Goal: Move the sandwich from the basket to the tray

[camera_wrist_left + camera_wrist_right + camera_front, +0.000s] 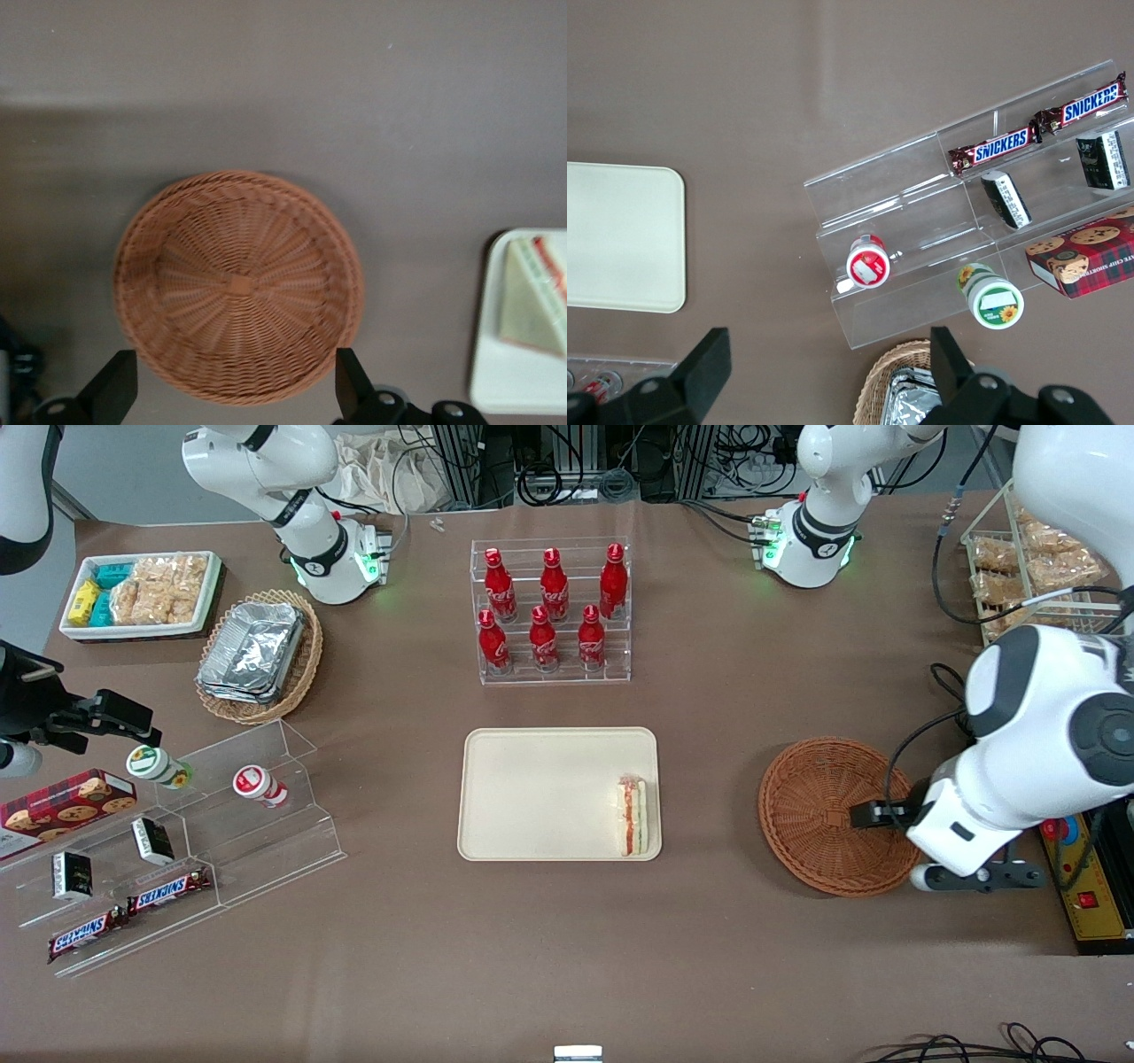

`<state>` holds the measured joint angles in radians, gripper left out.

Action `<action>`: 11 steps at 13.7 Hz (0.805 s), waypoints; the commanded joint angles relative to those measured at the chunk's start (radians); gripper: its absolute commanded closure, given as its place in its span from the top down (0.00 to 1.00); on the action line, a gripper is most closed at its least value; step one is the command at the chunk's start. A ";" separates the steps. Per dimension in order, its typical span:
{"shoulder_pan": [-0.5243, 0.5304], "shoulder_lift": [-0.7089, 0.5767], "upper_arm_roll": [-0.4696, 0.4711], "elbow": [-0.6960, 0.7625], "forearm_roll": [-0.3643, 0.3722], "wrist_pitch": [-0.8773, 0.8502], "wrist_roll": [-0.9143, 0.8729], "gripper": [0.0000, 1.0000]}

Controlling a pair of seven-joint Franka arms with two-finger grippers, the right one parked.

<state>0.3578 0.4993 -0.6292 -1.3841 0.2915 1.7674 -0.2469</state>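
Gripper (232, 390): above the empty wicker basket (237, 285), fingers (113, 385) spread wide, holding nothing. Sandwich (633, 816): lies on the tray (540, 797), at its basket-side edge. Likely light, soft, crushable; grip gently across bread faces.

The gripper (230, 390) shows only its two dark fingertips (113, 382), spread wide above the basket (237, 285); its body is cut off. At the basket's 3 o'clock, the tray (514, 381) and sandwich (536, 305) run past the picture's edge, blurred.
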 commanded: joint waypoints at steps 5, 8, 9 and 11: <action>0.049 -0.088 -0.009 -0.055 -0.023 -0.066 0.106 1.00; 0.046 -0.149 -0.003 -0.130 -0.060 -0.040 0.106 1.00; 0.043 -0.180 0.000 -0.160 -0.069 -0.031 0.106 1.00; -0.035 -0.237 0.096 -0.208 -0.113 -0.008 0.107 1.00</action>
<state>0.3740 0.3692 -0.6160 -1.4921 0.2275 1.7224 -0.1591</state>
